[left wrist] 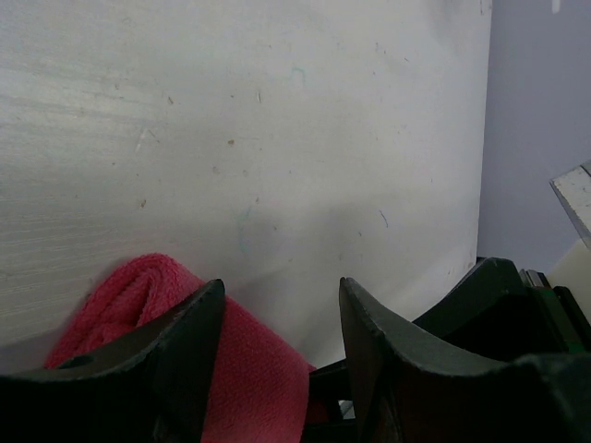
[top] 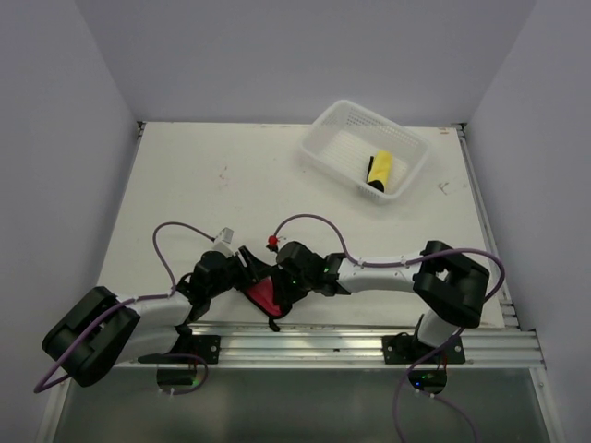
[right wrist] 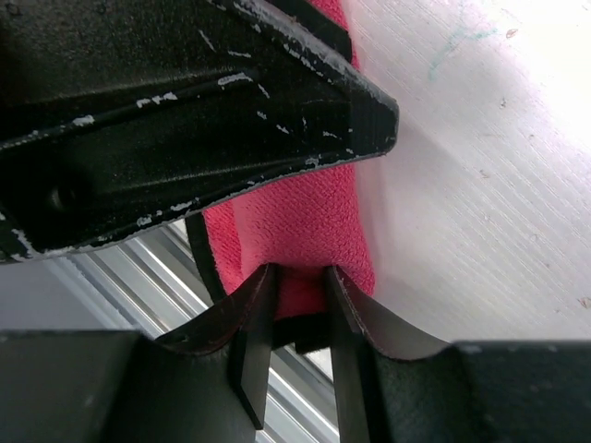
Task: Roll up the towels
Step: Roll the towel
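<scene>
Step in hand: you are, by my reading, partway through rolling the red towel (top: 263, 297). One end is already bunched into a loose curl and the rest is still flat cloth.
Already done: a yellow rolled towel (top: 379, 171) lies in the white basket (top: 323, 129) at the far right corner of the bench (top: 212, 175), so this looks like a later towel.
Towel's place: close to the near edge, left of the middle, just beside the aluminium rail (top: 369, 343), with both arms meeting over it.
Right pincer (right wrist: 295, 281): partly open with a fold of the red cloth between its fingertips, so the towel is not yet firmly in its grip.
Left pincer (left wrist: 282, 286): wide apart and holding nothing. The curled end sits behind one finger (left wrist: 175, 355) and cloth reaches into the gap. You cannot tell from here whether that finger presses on it.
Dark loop (right wrist: 199, 254): a thin strap beside the towel near the rail. What it belongs to is unclear.
Next move calls for: close the right pincer on the fold as an anchor. Bring the left fingers onto the curl and turn it over the flat part, keeping the layers tight.
Risk: the towel sits near the rail, so a sloppy turn could drag cloth or the loop onto it.
</scene>
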